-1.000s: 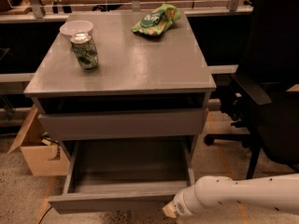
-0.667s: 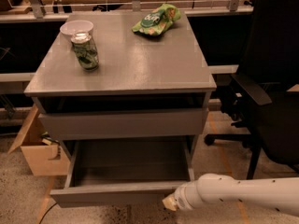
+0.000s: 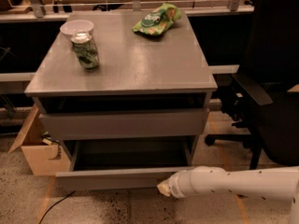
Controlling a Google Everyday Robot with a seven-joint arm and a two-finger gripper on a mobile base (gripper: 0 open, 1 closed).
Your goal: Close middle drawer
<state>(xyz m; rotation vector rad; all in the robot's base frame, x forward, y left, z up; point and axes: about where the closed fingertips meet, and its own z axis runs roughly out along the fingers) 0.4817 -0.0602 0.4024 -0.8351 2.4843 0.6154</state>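
The middle drawer (image 3: 112, 178) is the open one under the taller upper drawer front (image 3: 124, 123). It stands pulled out toward me, and its bare grey tray (image 3: 131, 154) shows, dark and empty. My white arm reaches in from the right along the floor. The gripper (image 3: 163, 188) sits against the right end of the drawer's front strip, at its lower edge. No lower drawer shows in this view.
On the cabinet top (image 3: 140, 64) stand a green can (image 3: 86, 52), a white bowl (image 3: 76, 27) and a green snack bag (image 3: 156, 18). A black office chair (image 3: 266, 87) is close on the right. A cardboard box (image 3: 37, 146) and a floor cable (image 3: 53, 206) are on the left.
The drawer front has slid back toward the cabinet, so less of the tray shows. My arm has moved in with it, staying against the front strip.
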